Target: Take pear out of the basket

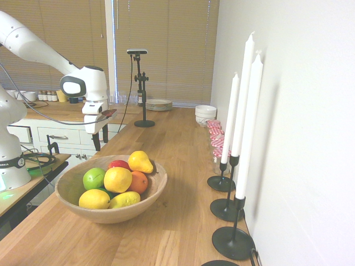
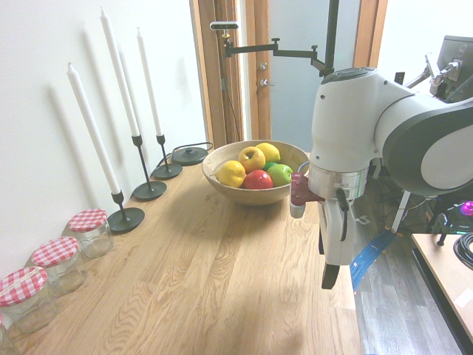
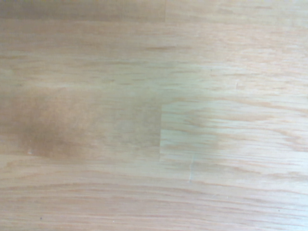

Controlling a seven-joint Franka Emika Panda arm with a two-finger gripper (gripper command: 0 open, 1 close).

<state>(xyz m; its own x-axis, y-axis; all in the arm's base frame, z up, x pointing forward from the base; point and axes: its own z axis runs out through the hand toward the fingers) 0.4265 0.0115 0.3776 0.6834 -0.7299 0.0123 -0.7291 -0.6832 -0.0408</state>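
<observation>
Plump smooth yellow-orange pear [image 1: 117, 179] sits at the pile's edge in the shallow wooden basket [image 1: 145, 201], likely rigid, slippery: grip its widest girth; gripper [image 1: 100, 138] fingers spread, empty.

Long countertop [image 1: 183, 166] of light oak-look wood, visible grain, satin sheen; same grain fills the wrist view [image 3: 154, 115]. Wide shallow round basket [image 1: 152, 194] of light brown wood, smooth matt rim. Plump yellow-orange pear [image 1: 117, 179] with smooth, slightly glossy skin. Black candle holders [image 1: 233, 241], matt metal look. Clear glass jars [image 2: 92, 235] with red-checked lids.
</observation>
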